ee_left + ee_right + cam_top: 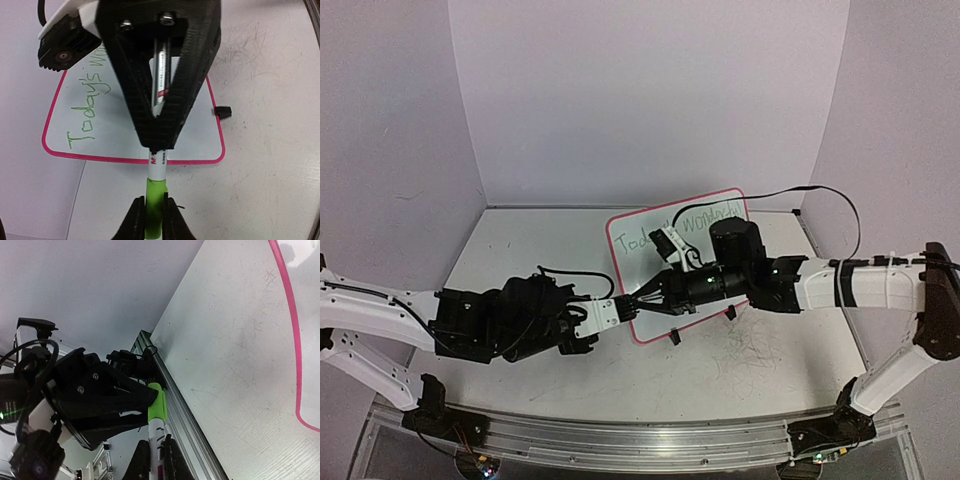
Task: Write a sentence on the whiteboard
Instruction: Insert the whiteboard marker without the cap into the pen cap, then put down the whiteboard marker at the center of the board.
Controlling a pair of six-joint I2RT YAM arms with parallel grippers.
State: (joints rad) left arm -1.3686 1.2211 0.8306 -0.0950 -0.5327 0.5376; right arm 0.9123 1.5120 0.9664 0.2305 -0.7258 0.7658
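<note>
Two grippers met on one marker [156,165] above the bench [520,260]: left gripper [154,205] clamped on its green cap [155,192], right gripper [156,446] clenched on the barrel. Beyond them the whiteboard [640,250] lay toward the bench's far edge, the sentence [92,100] slanting across it, partly hidden.

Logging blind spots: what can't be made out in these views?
Top view: the sentence is tiny, its middle hidden by the right gripper's wrist camera.
Left wrist view: the right gripper covers most of the second word.
Right wrist view: the whiteboard is cut off by the edge; no writing shows.
All views: the tip of the marker is hidden by the green cap in the left gripper.
</note>
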